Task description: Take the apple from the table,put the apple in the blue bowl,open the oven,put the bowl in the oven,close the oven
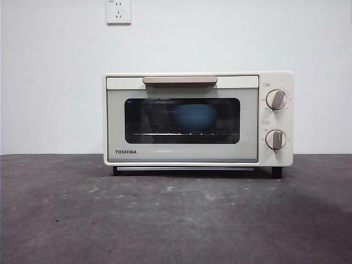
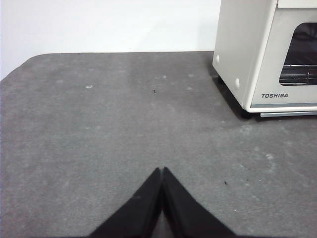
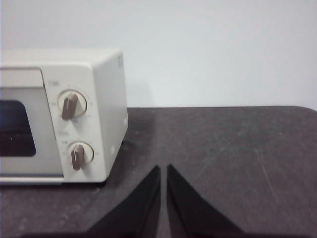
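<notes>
The rough, speckled dark grey surface [image 1: 176, 220] carries a boxy cream oven [image 1: 198, 119], long axis running side to side, its dark glass door shut and facing the front camera. Inside, on the wire rack, sits the round matte blue bowl [image 1: 193, 117]. The left pincer [image 2: 162, 171] and right pincer [image 3: 163, 168] hover closed and empty over bare surface on either side of the oven.
</notes>
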